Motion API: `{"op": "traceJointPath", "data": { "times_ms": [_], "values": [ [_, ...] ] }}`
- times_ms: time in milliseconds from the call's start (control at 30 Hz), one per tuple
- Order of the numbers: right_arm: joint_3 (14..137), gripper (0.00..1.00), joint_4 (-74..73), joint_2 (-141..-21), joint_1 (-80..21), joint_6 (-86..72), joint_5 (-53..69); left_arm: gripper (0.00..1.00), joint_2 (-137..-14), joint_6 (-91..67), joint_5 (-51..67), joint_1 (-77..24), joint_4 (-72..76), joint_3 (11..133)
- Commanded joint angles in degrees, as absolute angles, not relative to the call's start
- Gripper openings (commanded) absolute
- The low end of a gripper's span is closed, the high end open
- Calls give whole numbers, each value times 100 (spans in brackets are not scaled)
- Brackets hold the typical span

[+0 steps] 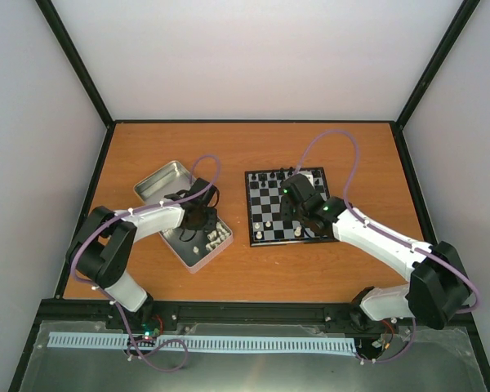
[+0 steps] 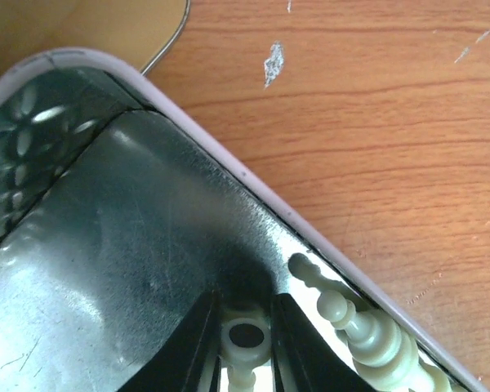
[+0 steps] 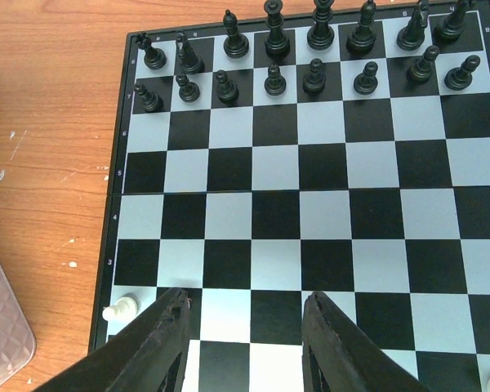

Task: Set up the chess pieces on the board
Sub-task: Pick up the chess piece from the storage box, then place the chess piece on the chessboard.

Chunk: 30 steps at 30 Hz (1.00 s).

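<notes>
In the left wrist view my left gripper [image 2: 245, 327] is down inside the silver tin [image 2: 106, 245]. Its two black fingers [image 2: 192, 343] press both sides of a cream chess piece [image 2: 245, 339] whose round base faces the camera. More cream chess pieces [image 2: 376, 339] lie against the tin's rim beside it. My right gripper [image 3: 245, 306] hovers open over the near rows of the board [image 3: 278, 212], nothing between its fingers. One white pawn [image 3: 120, 309] stands on the board's left edge square, just left of the left finger. From above, the left gripper [image 1: 198, 225] is over the tin and the right gripper [image 1: 294, 200] is over the board [image 1: 265, 196].
Black pieces [image 3: 314, 77] fill the board's two far rows. A few white pieces [image 1: 259, 235] stand along its near edge. The tin's lid [image 1: 159, 184] lies beyond the tin [image 1: 188, 255], on the orange table [image 1: 351, 147]. Walls close in the table.
</notes>
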<state>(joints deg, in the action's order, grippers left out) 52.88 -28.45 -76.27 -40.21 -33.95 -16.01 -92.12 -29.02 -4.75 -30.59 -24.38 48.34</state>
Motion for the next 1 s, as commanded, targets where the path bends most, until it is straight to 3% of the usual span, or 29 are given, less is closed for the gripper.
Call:
{"op": "traceJointPath", "data": {
  "times_ms": [0,267,467,667,767,967],
  "values": [
    [5201,39,-2733,-7489,-3999,-3480,-1637,13,-9257,-2877,-500,-3029,-2456,4870],
    [5033,40,-2278,-7335,-4006,-3130,-938,13,-8619,-3094,-606,-3032,-2449,4728],
    [4708,46,-1445,-7126,-4008,-3073,-199,13,-7458,-3820,-771,-3032,-1960,4266],
    [4297,53,-78,-6929,-4163,-3049,486,14,-6244,-5190,221,-3032,-1253,3912],
    [4270,56,294,-6941,-4272,-3042,546,14,-5688,-5989,885,-3032,-120,3546],
    [4205,60,1244,-7143,-4655,-3015,1098,14,-5232,-7560,1047,-3032,367,3343]
  ]
}}
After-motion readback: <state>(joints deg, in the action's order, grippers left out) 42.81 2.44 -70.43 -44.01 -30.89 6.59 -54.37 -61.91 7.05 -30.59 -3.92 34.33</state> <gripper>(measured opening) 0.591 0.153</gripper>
